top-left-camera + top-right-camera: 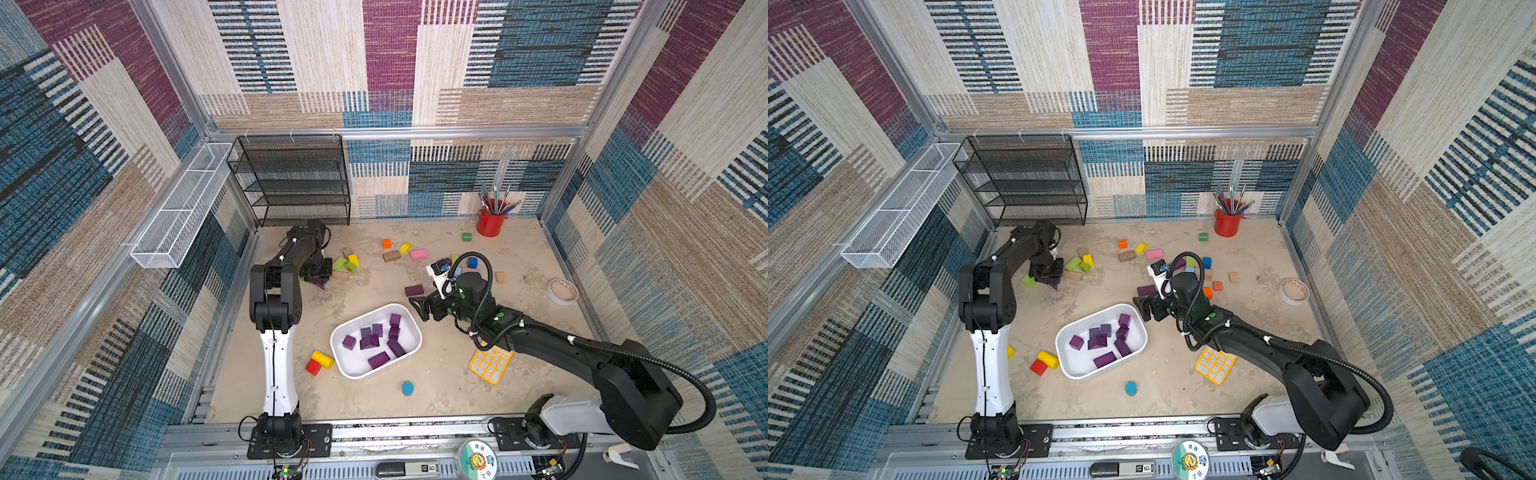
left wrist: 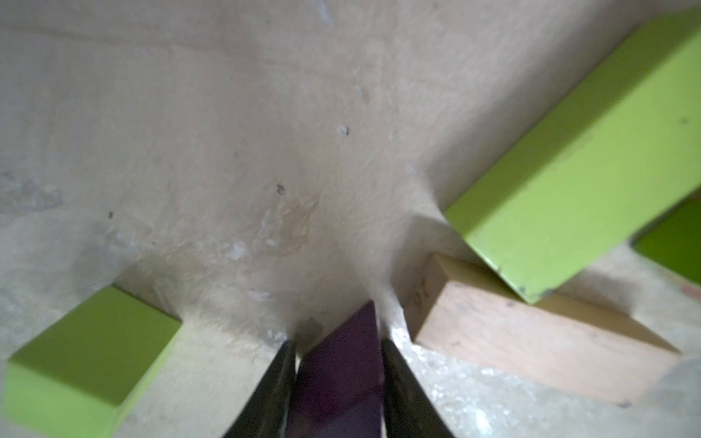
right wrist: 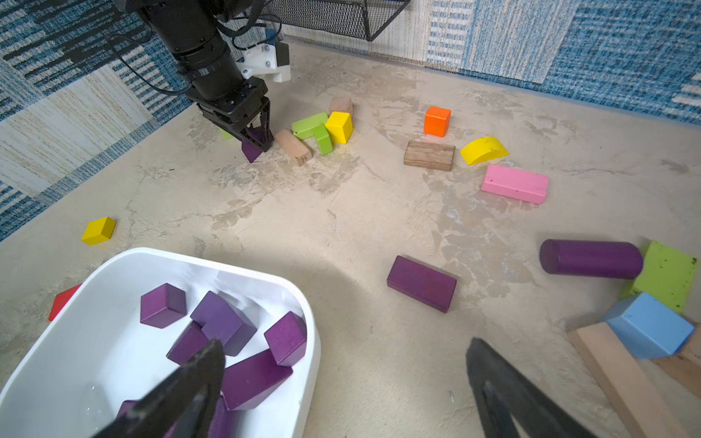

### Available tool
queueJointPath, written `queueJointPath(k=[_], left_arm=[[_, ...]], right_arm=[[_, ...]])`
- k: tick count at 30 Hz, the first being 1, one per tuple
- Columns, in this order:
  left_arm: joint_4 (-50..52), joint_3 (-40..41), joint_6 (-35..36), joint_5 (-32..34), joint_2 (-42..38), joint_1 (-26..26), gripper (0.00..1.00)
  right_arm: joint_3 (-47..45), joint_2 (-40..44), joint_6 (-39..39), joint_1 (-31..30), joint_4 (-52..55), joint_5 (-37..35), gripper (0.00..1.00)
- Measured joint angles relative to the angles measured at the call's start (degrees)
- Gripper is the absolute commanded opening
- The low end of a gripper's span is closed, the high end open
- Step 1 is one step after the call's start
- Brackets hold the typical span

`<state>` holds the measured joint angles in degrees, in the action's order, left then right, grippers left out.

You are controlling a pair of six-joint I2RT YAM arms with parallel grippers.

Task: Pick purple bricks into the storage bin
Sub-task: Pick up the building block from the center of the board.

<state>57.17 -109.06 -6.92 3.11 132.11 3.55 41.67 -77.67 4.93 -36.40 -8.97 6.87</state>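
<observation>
So the left gripper (image 3: 256, 141) was clamped on a small dark purple matte brick (image 3: 251, 151), fingers pinching it from both sides. Its lower corner was either on the beige tabletop (image 1: 436, 374) or just off it, couldn't tell which. That spot was well beyond the white glossy plastic storage bin (image 1: 356, 363), out past its far left corner toward the black mesh rack (image 1: 291, 178). Right beside the pinched brick sat a plain light wooden bar (image 2: 531, 341) stamped 26, with a lime green bar (image 2: 569, 182) butted up against it.

The right gripper (image 3: 345, 345) hung with its fingers spread wide and nothing between them, just off the bin's far right corner.

The bin itself had about eight purple bricks (image 1: 378, 360) lying loose inside. Outside it, a purple oblong brick (image 3: 421, 283) lay flat just beyond that same far right corner. A purple cylinder (image 3: 591, 258) sat farther out that way, touching a lime green block (image 3: 667, 277).
</observation>
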Motion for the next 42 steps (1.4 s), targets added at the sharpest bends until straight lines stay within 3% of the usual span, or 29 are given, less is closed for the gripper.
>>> queueJointPath(k=[27, 42], left_arm=[[1.57, 8.0, -0.66, 2.45, -7.02, -0.07, 0.3], [1.81, 16.02, -2.36, 1.03, -15.91, 1.22, 0.3]], right_arm=[[0.02, 0.39, 0.63, -0.11, -0.02, -0.07, 1.0], [-0.81, 0.85, 0.85, -0.11, -0.2, -0.9, 1.0]])
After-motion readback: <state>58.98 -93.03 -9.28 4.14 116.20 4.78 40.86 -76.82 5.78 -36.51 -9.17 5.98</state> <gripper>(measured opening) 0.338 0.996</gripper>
